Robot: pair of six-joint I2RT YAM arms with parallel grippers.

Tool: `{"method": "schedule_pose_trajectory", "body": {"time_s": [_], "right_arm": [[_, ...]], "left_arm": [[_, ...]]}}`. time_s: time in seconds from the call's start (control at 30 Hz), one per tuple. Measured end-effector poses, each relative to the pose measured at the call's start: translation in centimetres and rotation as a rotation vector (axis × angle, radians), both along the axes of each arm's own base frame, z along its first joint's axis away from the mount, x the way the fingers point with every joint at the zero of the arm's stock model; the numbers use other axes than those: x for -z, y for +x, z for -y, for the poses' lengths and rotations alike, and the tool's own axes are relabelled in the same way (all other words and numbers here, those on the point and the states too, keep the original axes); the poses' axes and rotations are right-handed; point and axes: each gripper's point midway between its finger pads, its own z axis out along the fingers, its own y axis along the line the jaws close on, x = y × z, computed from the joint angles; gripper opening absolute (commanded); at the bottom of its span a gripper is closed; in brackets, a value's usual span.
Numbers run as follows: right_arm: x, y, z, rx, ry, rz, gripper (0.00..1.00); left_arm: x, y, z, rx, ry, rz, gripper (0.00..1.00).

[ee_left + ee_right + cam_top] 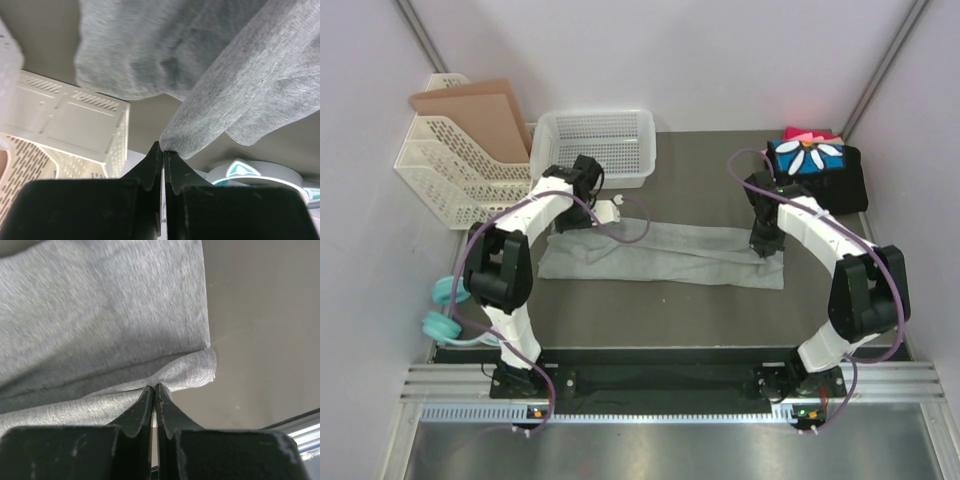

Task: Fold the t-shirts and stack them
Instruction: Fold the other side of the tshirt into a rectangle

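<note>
Lying folded | grey t-shirt (660,255) | long axis left-right | narrow strip

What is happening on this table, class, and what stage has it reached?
A grey shirt is being folded. The left end effector and right end effector are each shut on an edge of it. It lies in a long band on the table; folded shirts sit at the far right.

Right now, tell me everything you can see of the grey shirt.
The grey shirt is plain light heather knit, soft and creased, folded into a long band lying crosswise on the dark table. The left gripper pinches its left end, the right gripper a fold at its right edge.
</note>
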Motion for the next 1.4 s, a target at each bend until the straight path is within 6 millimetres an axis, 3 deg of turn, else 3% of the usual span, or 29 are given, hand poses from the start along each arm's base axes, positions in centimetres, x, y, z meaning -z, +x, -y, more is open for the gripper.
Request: {"method": "schedule_pose_trajectory", "body": {"time_s": [0.07,0.1,0.17,0.27,0.3,0.37,0.47,0.67,0.8,0.87,0.97,1.17,1.27,1.4], "right_arm": [[0.1,0.6,0.0,-0.002,-0.003,0.000,0.05],[0.1,0.9,0.0,-0.002,-0.005,-0.001,0.13],[0.4,1.4,0.0,-0.006,-0.009,-0.006,0.19],[1.1,2.0,0.2,-0.005,-0.025,-0.025,0.35],[1.3,2.2,0.5,-0.003,-0.034,-0.032,0.45],[1.6,2.6,0.9,0.009,-0.051,-0.039,0.50],[1.0,3.6,2.0,0.029,-0.103,-0.026,0.56],[-2.7,5.9,3.9,0.078,-0.208,0.077,0.59],[-4.7,5.2,3.9,0.076,-0.207,0.120,0.58],[-5.4,4.3,2.9,0.052,-0.156,0.151,0.57],[-4.7,1.6,0.4,-0.025,-0.072,0.140,0.57],[0.3,-3.2,-4.1,-0.160,0.022,-0.007,0.55],[1.9,-3.7,-4.6,-0.159,0.032,-0.053,0.54],[3.1,-3.2,-4.8,-0.154,0.022,-0.068,0.51]], "left_arm": [[-0.3,0.8,0.2,-0.001,-0.003,0.018,0.00],[-0.4,1.1,0.3,-0.002,-0.006,0.026,0.00],[-0.4,1.6,0.4,-0.006,-0.006,0.039,0.20],[-0.4,2.1,0.3,-0.016,0.001,0.060,0.40],[-0.4,2.3,0.2,-0.022,0.004,0.070,0.48],[-0.5,2.8,0.1,-0.032,0.007,0.095,0.61],[-1.0,4.0,-0.5,-0.061,0.014,0.155,0.63],[-3.6,5.0,-1.2,-0.112,0.005,0.260,0.63],[-6.4,3.1,-0.1,-0.125,-0.078,0.305,0.62],[-6.8,0.9,0.5,-0.117,-0.122,0.303,0.61],[-4.9,-2.6,0.6,-0.114,-0.144,0.243,0.59],[1.6,-6.9,-0.7,-0.152,-0.094,0.067,0.56],[3.1,-7.2,-1.0,-0.164,-0.083,0.042,0.54],[4.5,-5.8,-1.0,-0.194,-0.091,0.059,0.52]]}}
